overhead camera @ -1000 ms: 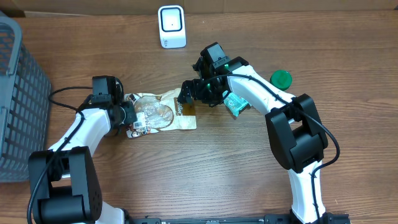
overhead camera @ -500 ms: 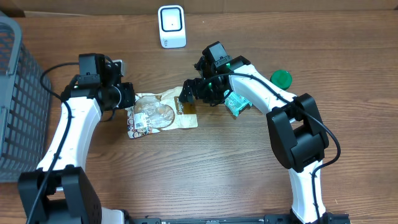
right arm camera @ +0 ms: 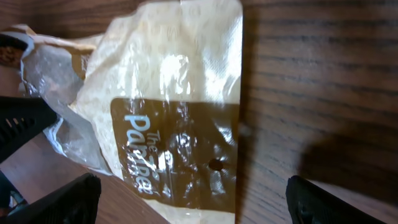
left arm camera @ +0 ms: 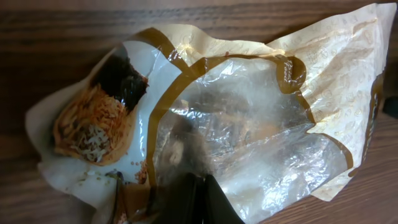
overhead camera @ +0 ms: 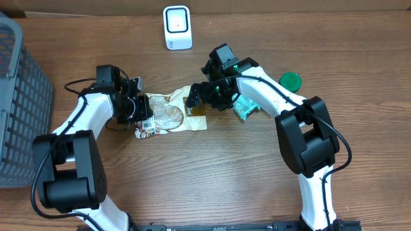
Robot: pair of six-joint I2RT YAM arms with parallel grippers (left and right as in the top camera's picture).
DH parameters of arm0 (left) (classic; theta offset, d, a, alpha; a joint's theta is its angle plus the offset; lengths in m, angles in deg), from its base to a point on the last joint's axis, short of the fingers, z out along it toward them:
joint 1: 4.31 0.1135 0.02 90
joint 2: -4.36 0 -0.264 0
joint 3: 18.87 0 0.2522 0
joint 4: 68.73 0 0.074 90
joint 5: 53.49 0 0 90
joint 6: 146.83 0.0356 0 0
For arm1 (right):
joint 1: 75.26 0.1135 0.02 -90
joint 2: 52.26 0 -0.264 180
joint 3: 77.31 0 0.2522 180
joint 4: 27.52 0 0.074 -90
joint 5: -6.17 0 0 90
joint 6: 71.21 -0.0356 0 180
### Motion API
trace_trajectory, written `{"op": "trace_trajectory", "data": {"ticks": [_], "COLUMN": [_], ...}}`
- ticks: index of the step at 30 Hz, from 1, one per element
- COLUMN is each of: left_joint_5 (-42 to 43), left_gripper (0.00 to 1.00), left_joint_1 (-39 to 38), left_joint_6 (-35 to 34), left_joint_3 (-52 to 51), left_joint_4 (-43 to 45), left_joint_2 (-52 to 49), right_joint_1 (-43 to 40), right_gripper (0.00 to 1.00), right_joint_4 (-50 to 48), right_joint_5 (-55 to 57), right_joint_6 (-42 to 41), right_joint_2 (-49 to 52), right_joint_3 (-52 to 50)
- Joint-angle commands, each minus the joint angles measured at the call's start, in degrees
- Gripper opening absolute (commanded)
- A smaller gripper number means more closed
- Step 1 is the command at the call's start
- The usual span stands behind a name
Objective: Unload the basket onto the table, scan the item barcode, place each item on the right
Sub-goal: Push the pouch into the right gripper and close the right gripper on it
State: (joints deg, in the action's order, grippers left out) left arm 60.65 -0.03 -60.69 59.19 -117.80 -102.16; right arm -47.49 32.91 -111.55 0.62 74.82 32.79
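The item is a flat snack packet (overhead camera: pixel 168 117) with a clear window and a brown printed end, lying on the wooden table. In the left wrist view the packet (left arm camera: pixel 249 106) fills the frame, and my left gripper (left arm camera: pixel 198 186) is shut, its tips together on the clear film at the packet's left end (overhead camera: pixel 142 109). Whether film is pinched between them I cannot tell. My right gripper (overhead camera: pixel 198 101) hangs open over the brown end (right arm camera: pixel 180 93), fingers (right arm camera: pixel 68 202) spread to either side. The white scanner (overhead camera: pixel 177 27) stands upright at the back. No barcode shows.
A grey mesh basket (overhead camera: pixel 19 96) fills the left edge. A green round lid (overhead camera: pixel 290 81) and a small green packet (overhead camera: pixel 243 106) lie by the right arm. Bare wood stretches across the front of the table.
My left arm swung away to the upper left, then came back onto the packet's left end. The packet shifted slightly toward the right. The right arm held still.
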Motion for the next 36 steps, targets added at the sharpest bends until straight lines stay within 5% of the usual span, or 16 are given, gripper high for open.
{"op": "trace_trajectory", "data": {"ticks": [1, 18, 24, 32, 36], "left_joint_5": [-2.3, -5.0, -4.8, -4.8, -4.8], "left_gripper": [0.04, 0.04, 0.04, 0.04, 0.04], "left_joint_1": [0.3, 0.3, 0.3, 0.3, 0.3], "left_joint_6": [1.3, 0.9, 0.9, 0.9, 0.9], "left_joint_3": [-1.3, -1.3, -1.3, -1.3, -1.3], "left_joint_4": [-0.3, -0.6, -0.6, -0.6, -0.6], "left_joint_2": [-6.4, -14.8, -15.1, -15.1, -15.1], "right_joint_1": [-1.3, -2.0, 0.7, 5.2, 5.9], "right_gripper": [0.94, 0.93, 0.77, 0.76, 0.53], "right_joint_4": [1.3, -7.3, -10.8, -16.6, -19.9], "right_joint_5": [-0.5, -14.7, -16.1, -16.0, -15.6], "right_joint_6": [0.0, 2.1, 1.8, -3.9, -6.1], "right_joint_2": [0.3, 6.7, 7.3, 9.3, 9.4], "right_joint_3": [1.4, 0.4, 0.4, 0.4, 0.4]}}
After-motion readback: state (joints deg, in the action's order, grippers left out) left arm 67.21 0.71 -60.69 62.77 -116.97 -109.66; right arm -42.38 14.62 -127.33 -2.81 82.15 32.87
